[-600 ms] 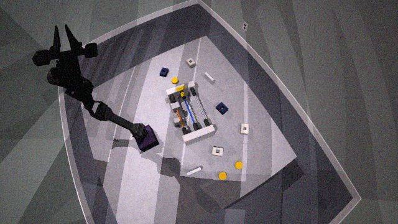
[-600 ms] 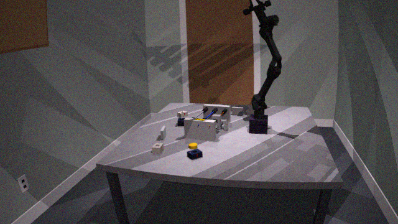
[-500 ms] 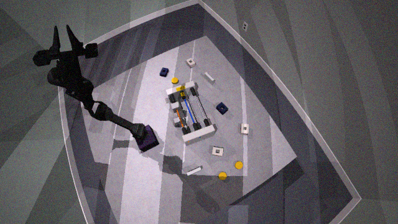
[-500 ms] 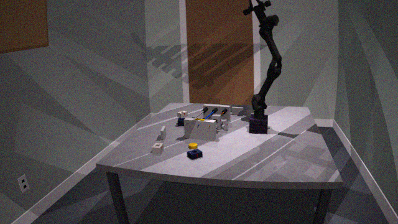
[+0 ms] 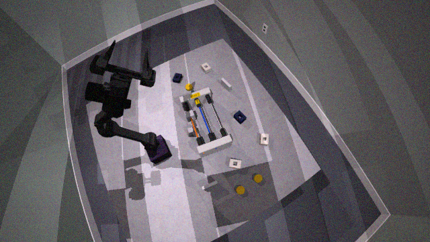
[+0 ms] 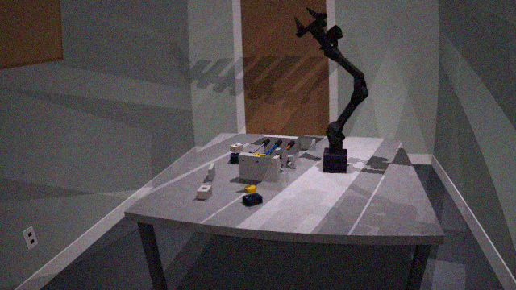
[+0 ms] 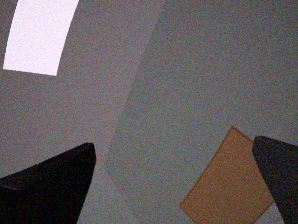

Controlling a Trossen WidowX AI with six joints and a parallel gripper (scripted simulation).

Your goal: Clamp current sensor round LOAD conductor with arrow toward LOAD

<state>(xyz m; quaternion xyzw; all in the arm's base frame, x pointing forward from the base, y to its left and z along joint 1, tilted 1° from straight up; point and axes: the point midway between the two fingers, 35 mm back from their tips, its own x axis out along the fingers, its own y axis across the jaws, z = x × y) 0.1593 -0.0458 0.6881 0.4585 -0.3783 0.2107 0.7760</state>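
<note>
My gripper [image 5: 130, 45] [image 6: 302, 14] [image 7: 177, 149] is wide open and empty, high above the table and away from the rack. A blue conductor [image 5: 205, 121] [image 6: 272, 149] runs between the rack's white end blocks and carries a yellow tag [image 5: 197, 102]. A yellow label [image 5: 195, 95] [image 6: 259, 155] sits on one end block; its lettering is too small to read. Pale grey pieces [image 5: 191, 115], apparently the split-core sensor, stand at the orange conductor [image 5: 195, 127]. Whether they surround it, whether they are latched, and the arrow cannot be made out.
The rack's long side faces the arm base [image 5: 158, 149]. Navy blocks [image 5: 177, 78] [image 5: 240, 117], white square pieces [image 5: 205, 67] [image 5: 264, 139] [image 5: 235, 163], yellow discs [image 5: 189, 87] [image 5: 258, 178] [image 5: 240, 190] and white bars [image 5: 226, 83] [image 5: 209, 185] lie around it.
</note>
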